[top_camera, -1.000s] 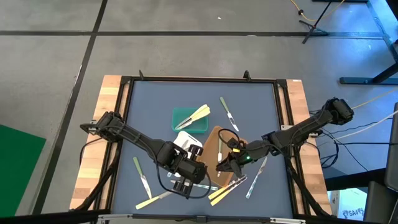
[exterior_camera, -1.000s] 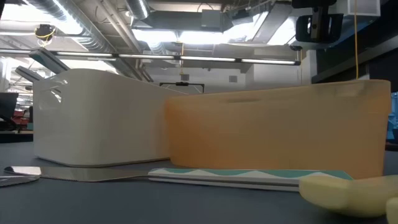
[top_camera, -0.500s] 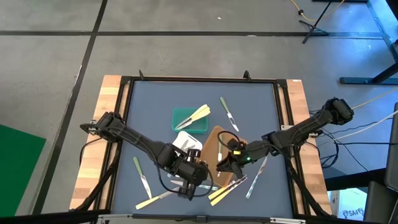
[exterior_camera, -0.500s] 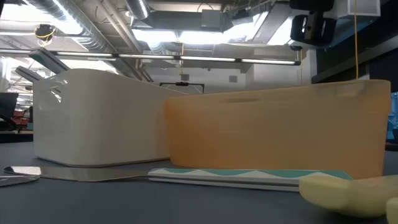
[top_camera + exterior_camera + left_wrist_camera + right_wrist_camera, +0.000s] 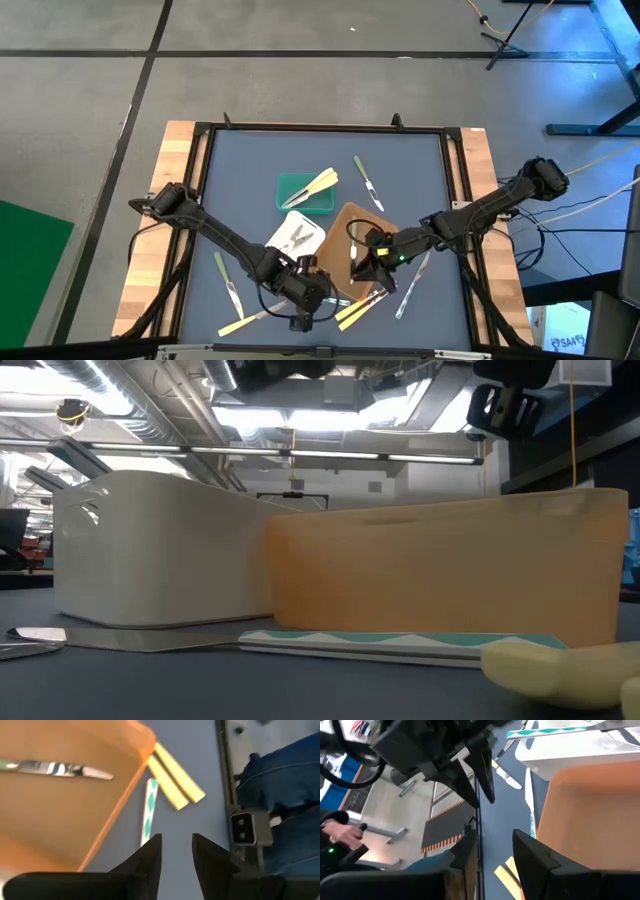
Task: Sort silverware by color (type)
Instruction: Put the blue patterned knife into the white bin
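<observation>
Small plastic utensils lie scattered on the blue mat. Cream ones (image 5: 320,183) rest across the green tray (image 5: 298,192), and more cream ones (image 5: 175,782) lie beside the brown tray (image 5: 345,228). An olive-handled, white-tipped utensil (image 5: 55,768) lies inside the brown tray. A teal-patterned one (image 5: 148,810) lies flat on the mat by that tray. My left gripper (image 5: 300,297) is open, above the mat near the brown tray's near corner. My right gripper (image 5: 366,264) is open over the brown tray's near-right part. Neither holds anything.
The white tray (image 5: 297,235) holds utensils and sits left of the brown tray. Loose utensils lie at the mat's left (image 5: 225,275), far right (image 5: 366,182) and near right (image 5: 410,285). A person's legs (image 5: 280,795) stand at the near edge, a hand (image 5: 340,835) beyond.
My left gripper has moved from over the white tray toward the table's near edge, leaving that tray uncovered in the high view. It now shows at the top of the low view.
</observation>
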`<action>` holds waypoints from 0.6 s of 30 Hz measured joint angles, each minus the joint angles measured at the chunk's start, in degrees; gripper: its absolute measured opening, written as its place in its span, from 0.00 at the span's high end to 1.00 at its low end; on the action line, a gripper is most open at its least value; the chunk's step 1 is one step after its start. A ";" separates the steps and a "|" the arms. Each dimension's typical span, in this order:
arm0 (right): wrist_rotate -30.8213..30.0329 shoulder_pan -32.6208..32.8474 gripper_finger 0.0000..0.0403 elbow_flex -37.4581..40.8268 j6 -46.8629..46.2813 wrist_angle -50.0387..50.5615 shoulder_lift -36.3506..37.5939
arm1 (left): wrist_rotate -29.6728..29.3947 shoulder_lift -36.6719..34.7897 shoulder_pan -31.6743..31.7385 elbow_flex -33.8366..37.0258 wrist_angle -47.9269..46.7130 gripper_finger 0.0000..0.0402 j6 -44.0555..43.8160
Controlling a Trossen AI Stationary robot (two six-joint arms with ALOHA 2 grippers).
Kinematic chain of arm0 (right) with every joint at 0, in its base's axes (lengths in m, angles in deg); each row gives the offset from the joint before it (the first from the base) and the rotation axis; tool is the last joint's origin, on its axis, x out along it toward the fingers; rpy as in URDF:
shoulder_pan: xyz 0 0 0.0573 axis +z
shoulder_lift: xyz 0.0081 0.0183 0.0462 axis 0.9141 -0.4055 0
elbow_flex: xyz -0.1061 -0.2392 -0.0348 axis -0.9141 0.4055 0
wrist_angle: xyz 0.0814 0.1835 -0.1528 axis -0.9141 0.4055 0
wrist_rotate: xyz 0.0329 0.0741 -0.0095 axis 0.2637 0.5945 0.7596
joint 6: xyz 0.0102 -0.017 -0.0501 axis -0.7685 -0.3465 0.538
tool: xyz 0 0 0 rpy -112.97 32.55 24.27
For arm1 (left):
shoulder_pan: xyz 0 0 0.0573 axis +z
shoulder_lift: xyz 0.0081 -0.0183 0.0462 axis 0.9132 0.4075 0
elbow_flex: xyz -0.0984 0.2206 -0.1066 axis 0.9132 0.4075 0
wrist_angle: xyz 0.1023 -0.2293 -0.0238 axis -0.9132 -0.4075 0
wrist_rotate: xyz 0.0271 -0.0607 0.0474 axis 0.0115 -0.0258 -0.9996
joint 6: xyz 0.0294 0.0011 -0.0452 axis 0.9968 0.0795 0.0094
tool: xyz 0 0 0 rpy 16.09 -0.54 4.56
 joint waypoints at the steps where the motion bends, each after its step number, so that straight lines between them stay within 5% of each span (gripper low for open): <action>1: 0.49 0.02 0.73 0.00 0.23 -0.02 0.00 | 0.00 0.00 -0.12 1.27 2.18 0.75 0.00; 18: 1.38 0.02 0.73 0.00 2.05 0.02 0.00 | -3.69 0.04 -0.55 13.07 16.13 0.75 0.10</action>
